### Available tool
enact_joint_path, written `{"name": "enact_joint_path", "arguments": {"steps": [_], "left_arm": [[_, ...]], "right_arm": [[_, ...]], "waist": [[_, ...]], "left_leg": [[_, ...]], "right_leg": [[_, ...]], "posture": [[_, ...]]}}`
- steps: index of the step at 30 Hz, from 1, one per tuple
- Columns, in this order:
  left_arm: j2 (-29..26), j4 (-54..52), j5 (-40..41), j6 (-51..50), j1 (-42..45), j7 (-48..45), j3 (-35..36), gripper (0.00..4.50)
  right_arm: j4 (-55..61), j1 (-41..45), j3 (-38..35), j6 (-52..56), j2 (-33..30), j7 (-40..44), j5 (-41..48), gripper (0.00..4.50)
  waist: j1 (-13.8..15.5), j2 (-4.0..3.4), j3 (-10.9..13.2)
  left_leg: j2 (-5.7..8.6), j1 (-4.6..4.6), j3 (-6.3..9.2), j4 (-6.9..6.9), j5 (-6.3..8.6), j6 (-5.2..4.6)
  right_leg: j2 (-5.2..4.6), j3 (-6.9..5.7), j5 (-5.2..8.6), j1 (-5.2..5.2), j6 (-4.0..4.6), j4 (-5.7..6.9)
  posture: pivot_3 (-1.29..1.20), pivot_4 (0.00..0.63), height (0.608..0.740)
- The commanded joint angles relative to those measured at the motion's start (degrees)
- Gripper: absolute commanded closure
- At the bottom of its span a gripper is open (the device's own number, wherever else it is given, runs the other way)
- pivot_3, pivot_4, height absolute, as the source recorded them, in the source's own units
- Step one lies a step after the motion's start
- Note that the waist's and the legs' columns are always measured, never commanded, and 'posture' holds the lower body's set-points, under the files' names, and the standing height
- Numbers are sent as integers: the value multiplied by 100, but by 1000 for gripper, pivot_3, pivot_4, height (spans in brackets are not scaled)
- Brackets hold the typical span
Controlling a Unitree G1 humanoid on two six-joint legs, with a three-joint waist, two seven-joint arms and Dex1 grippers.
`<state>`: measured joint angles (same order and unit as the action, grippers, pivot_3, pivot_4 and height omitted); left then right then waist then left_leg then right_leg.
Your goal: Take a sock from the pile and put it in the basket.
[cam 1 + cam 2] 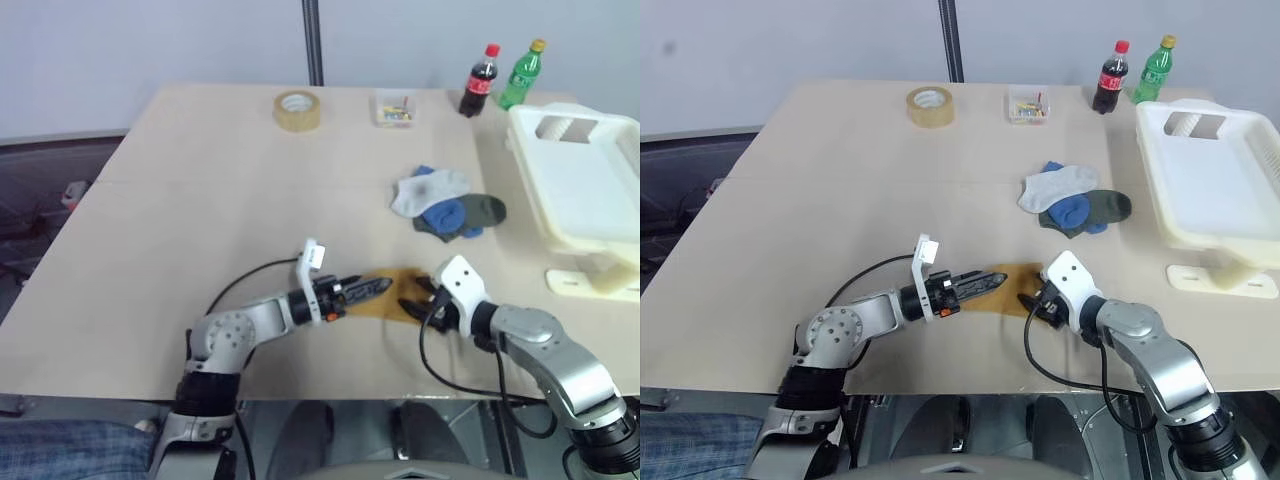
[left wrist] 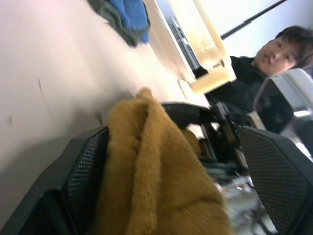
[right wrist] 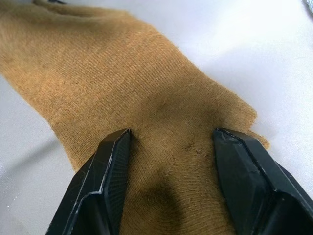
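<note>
My table [image 1: 200, 200] is big and tan. On it I see tape [image 1: 298, 110], a small box [image 1: 395, 108] and two bottles [image 1: 480, 82] at the top, socks [image 1: 447, 203] mid-right, a basket [image 1: 585, 190] far right, and a yellow sock [image 1: 395, 297] low down.

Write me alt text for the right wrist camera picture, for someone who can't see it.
A mustard sock lies flat on a pale table, seen close from the right gripper. Its two black jaws stand apart, their tips resting on the cloth, with sock between them. The sock runs away from the gripper across the table.
</note>
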<state>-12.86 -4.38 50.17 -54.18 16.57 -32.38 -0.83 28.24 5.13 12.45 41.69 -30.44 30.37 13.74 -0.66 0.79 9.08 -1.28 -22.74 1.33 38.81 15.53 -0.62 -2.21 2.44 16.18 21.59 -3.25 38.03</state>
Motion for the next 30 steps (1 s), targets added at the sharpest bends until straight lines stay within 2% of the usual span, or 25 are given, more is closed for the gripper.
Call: {"name": "enact_joint_path", "arguments": {"steps": [1,3,5,7,11,15,20,30], "left_arm": [[-80,-53,372,-647,71,-179,-56,50],[-2,-252,1477,-1296,73,-425,300,50],[14,-288,1966,-1485,103,-555,551,50],[-108,-351,1949,-1515,86,-640,530,50],[-241,-261,1400,-1318,-9,-462,287,50],[-204,-249,1301,-1361,-26,-433,200,50],[-299,-198,773,-1168,-13,-453,-93,50],[-351,-526,1571,-1578,-71,-1093,149,50]], "right_arm": [[-165,-100,102,146,1,-5,-55,1688],[-146,-111,104,148,-9,-1,-59,1688],[-159,-108,86,145,-19,-1,-71,1688],[-147,-113,71,154,-22,-7,-76,1688],[-121,-147,92,159,-34,8,-79,1688],[-104,-168,110,158,-32,8,-90,1688],[-93,-154,105,185,-9,-4,-81,1688],[-54,-177,74,236,10,-46,-70,1688]], "waist": [[-3,-1,-1],[-18,-1,0],[-23,4,3],[-26,4,4],[-15,3,3],[-15,4,3],[-15,3,3],[-15,3,3]], "left_leg": [[0,0,1,0,0,0],[0,-2,1,-1,0,0],[-1,-11,0,-7,0,-1],[-1,-11,1,-12,1,-1],[3,-2,1,-24,0,0],[3,-3,-1,-24,0,0],[3,-2,0,-31,0,0],[0,-3,0,-34,0,1]], "right_leg": [[1,-1,0,0,-1,0],[4,-1,-5,1,-10,0],[5,0,-6,4,-14,-4],[4,-2,-6,4,-14,-5],[9,-2,-5,4,-13,-5],[9,0,-5,4,-13,-10],[9,0,-5,5,-12,-12],[6,-1,-5,5,-12,-15]], "posture": [[0,150,740],[0,150,740],[0,150,740],[0,150,740],[0,150,740],[0,150,740],[0,150,740],[0,150,740]]}}
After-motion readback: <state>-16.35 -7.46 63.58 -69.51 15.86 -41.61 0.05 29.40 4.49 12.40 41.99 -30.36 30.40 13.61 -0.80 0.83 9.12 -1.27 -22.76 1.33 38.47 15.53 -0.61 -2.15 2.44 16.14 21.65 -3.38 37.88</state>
